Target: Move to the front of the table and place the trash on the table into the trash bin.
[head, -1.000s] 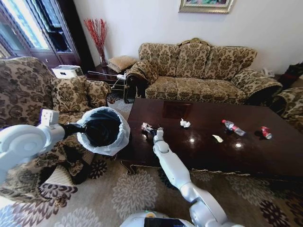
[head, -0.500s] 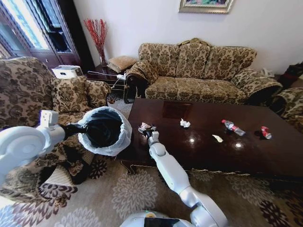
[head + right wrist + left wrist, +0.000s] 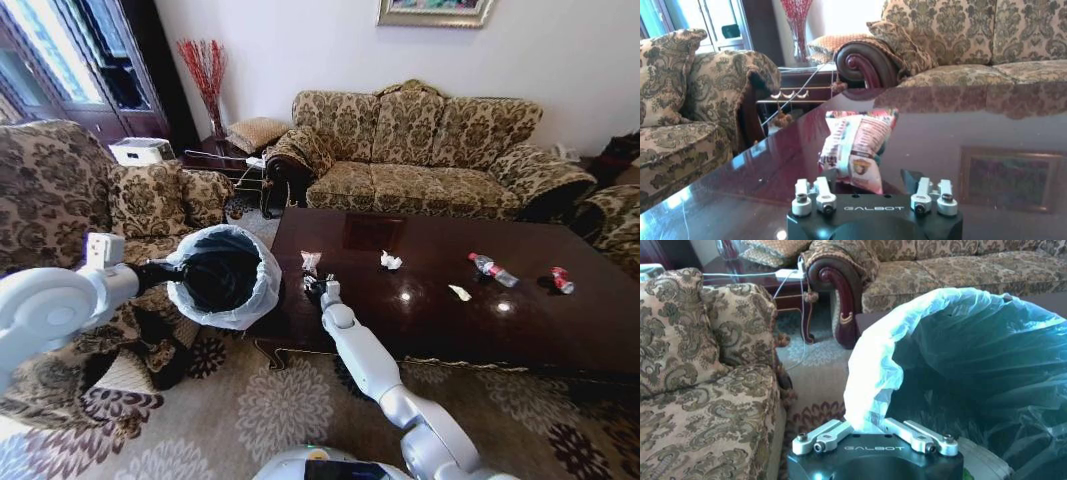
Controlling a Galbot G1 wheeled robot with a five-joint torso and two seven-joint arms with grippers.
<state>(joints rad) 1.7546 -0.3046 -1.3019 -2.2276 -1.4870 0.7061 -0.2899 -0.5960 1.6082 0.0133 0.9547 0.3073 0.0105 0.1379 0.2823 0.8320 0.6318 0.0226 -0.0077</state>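
Clearly, the right gripper [image 3: 870, 196], fingers spread, sits on the table [image 3: 430, 330] just short of a crumpled wrapper [image 3: 857, 152] near the left edge. I judge the wrapper light, crackly and soft, best pinched across its middle. At left, the left gripper [image 3: 871, 431] clamps the bin [image 3: 222, 275] rim. Printed markings on the wrapper are clear from the right wrist; the head view adds a bottle [image 3: 493, 268] and can [image 3: 562, 281] far right.

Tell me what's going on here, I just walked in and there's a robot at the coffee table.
It is clearing litter off the table. The left gripper is clamped on the rim of the trash bin, holding it beside the table's left end. The right gripper sits open at a crumpled snack wrapper near that end. A white paper wad, a paper cone, a bottle and a red can lie farther right.
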